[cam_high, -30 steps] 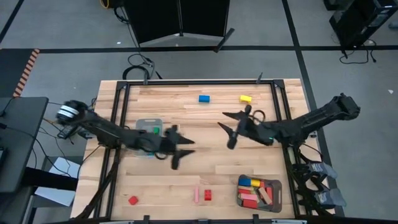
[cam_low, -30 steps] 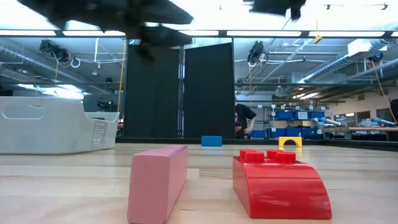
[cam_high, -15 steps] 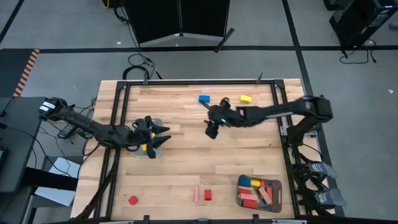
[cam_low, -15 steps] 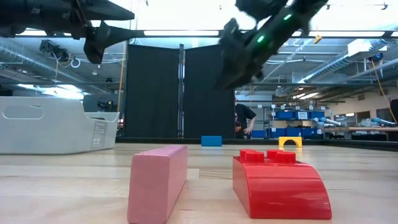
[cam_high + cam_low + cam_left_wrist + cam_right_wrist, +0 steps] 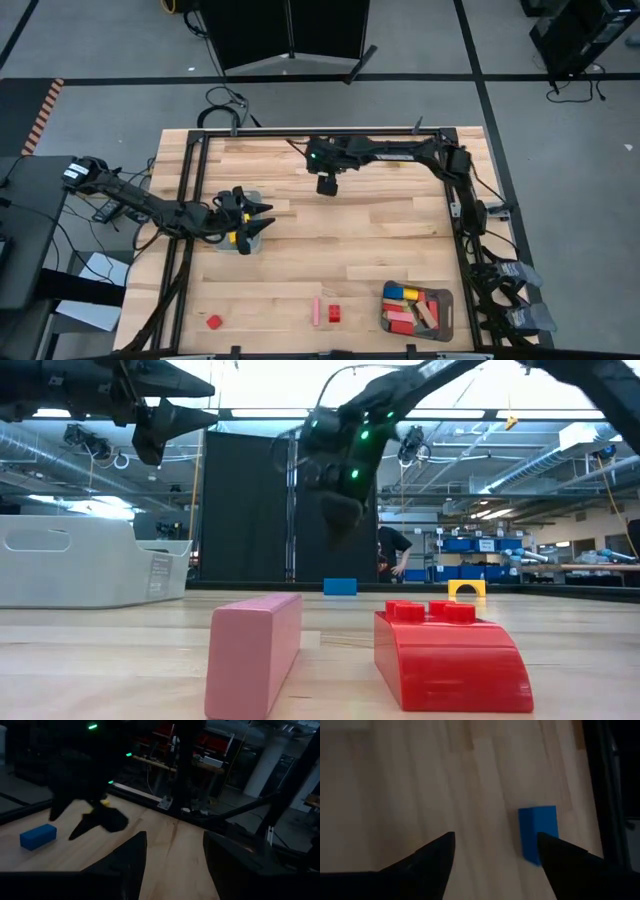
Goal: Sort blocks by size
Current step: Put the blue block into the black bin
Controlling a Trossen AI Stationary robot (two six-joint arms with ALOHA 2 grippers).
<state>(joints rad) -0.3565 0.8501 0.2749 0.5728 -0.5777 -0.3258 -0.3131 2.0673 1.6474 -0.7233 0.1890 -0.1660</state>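
Right end effector [image 5: 492,865]: spread wide, empty, above blue block [image 5: 538,834].
Left end effector [image 5: 262,222]: parted, empty, over tray [image 5: 238,196].

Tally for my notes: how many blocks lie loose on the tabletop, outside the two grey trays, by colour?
blue block: 1
yellow block: 1
pink block: 1
red blocks: 2
Total: 5
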